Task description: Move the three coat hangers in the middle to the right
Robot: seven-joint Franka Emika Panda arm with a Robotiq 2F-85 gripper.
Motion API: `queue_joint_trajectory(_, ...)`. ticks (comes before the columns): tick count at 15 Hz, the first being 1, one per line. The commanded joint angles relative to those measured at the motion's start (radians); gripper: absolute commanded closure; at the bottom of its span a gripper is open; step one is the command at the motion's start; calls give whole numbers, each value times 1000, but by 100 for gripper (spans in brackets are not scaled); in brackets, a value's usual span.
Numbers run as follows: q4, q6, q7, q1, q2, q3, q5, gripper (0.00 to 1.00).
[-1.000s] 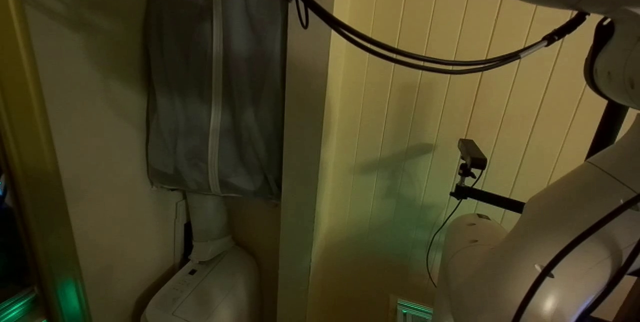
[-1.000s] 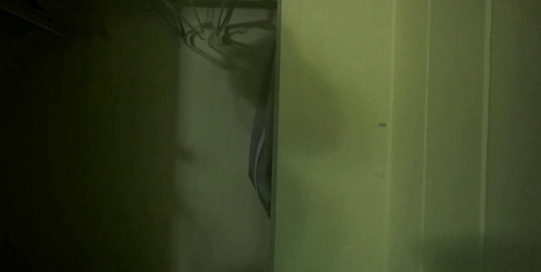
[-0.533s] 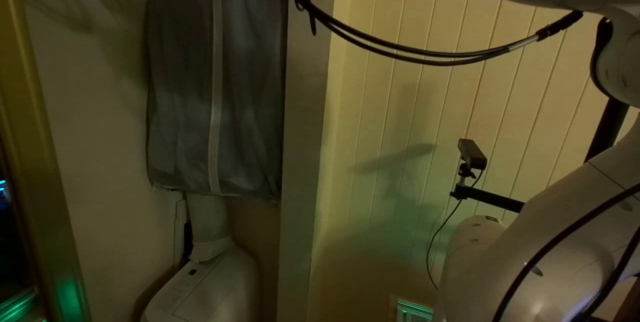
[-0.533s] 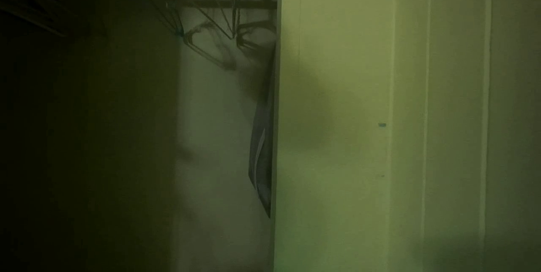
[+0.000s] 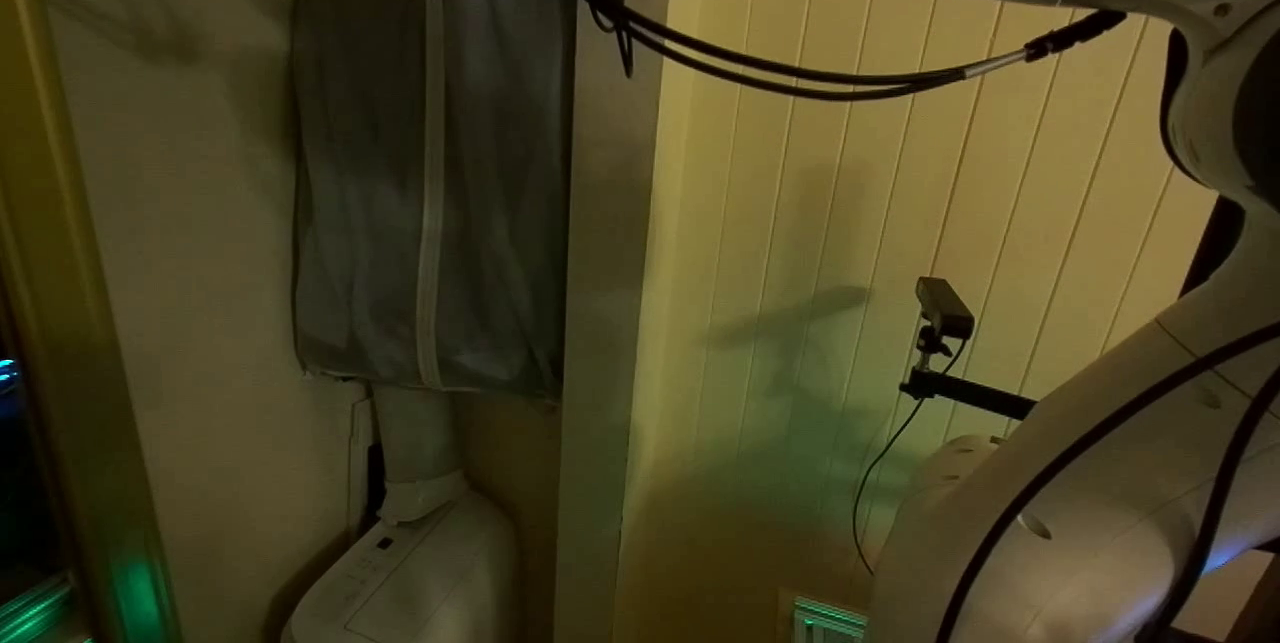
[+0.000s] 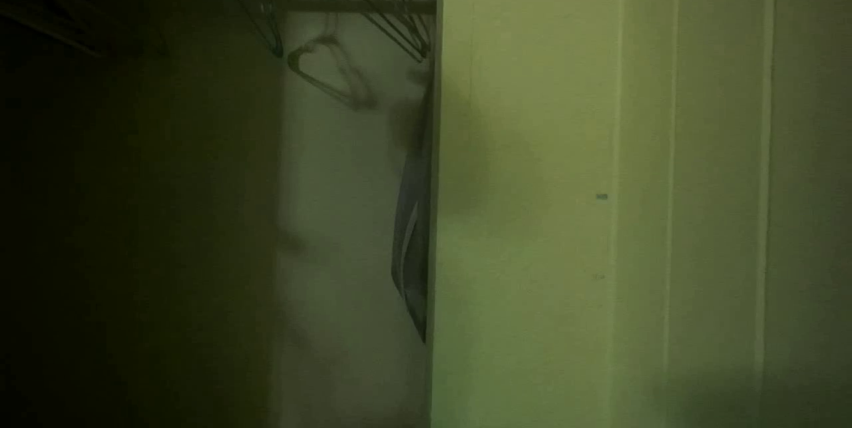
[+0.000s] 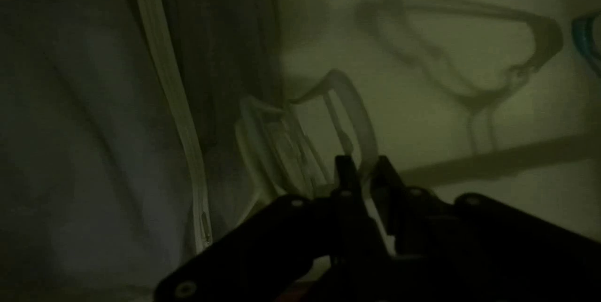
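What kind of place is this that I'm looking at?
Most likely a closet: several coat hangers bunch together in the wrist view, and a grey zippered bag, apparently for garments, hangs in an exterior view.

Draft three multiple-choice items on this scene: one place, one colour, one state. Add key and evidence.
1. In an exterior view, where is the white appliance relative to the grey garment bag?
A) above
B) right
C) below

2. In the wrist view, what colour is the edge hanger, cut off at right?
A) teal
B) red
C) yellow

3. There, how is the gripper?
A) spread wide
B) fingers close, pale hanger between
C) shut, nothing between

1 C: its top shows lower than the grey garment bag.
2 A: its visible curve is blue-green.
3 B: both fingers flank a strip of the pale hanger.
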Motion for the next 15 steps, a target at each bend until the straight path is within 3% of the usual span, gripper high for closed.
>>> queue_joint_trajectory(1,40,3,58,-8,13,8,-19,51)
queue_joint_trajectory(8,78,60,-6,164,-33,-23,65,4)
queue_joint_trajectory(12,48,50,-104,282,-64,-45,64,0)
queue_joint_trajectory(15,30,50,-155,324,-66,-51,53,0)
